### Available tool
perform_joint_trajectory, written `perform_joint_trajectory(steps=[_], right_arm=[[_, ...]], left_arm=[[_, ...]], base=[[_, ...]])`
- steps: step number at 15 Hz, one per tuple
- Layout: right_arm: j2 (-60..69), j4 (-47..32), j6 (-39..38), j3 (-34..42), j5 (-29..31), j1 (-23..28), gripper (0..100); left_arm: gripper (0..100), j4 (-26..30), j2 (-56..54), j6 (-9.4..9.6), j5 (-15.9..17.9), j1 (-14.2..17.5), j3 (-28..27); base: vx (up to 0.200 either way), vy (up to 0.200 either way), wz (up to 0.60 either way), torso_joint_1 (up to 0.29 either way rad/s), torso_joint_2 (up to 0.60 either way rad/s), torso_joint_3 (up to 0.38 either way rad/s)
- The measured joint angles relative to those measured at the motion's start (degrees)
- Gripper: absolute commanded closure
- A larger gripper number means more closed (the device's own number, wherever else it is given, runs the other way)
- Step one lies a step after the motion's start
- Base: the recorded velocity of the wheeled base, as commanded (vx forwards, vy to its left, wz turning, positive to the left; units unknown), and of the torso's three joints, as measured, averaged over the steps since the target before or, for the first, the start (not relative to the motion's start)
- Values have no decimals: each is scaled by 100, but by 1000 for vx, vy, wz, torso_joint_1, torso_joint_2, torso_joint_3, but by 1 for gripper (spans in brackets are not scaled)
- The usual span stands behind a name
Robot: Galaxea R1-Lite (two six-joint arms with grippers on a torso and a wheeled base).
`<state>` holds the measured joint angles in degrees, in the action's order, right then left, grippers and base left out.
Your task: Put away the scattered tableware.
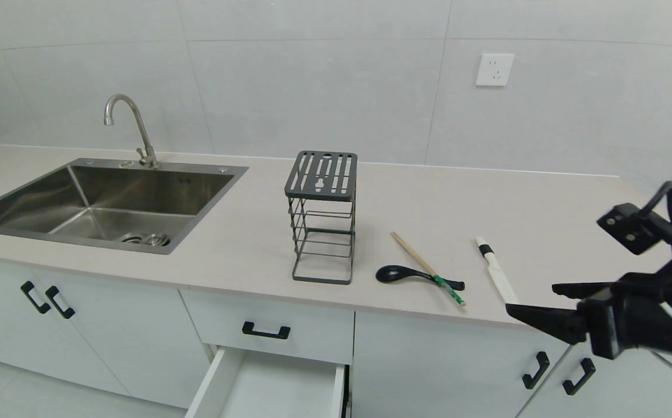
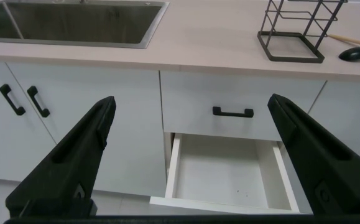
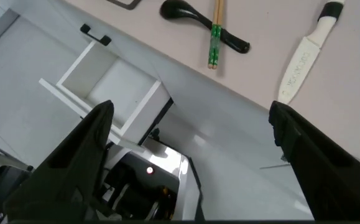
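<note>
Chopsticks [image 1: 427,267], black spoon [image 1: 417,274] and white knife [image 1: 495,271] lie on the beige counter [image 1: 243,244] near the right gripper [image 1: 532,298], its jaws spread, tiled wall [image 1: 313,87] behind

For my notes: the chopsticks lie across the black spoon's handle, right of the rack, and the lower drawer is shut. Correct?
No: the lower drawer is pulled open, as the left wrist view shows. The rest is right.
</note>
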<state>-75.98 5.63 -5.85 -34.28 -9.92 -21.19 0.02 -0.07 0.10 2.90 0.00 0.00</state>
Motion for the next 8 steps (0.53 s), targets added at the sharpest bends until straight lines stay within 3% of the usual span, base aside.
perform_joint_trajectory(steps=[8], right_arm=[[-1521, -2, -386, -697, 315, -380, 0]], left_arm=[[0, 0, 0, 0, -1, 0, 0]], base=[[0, 0, 0, 0, 0, 0]])
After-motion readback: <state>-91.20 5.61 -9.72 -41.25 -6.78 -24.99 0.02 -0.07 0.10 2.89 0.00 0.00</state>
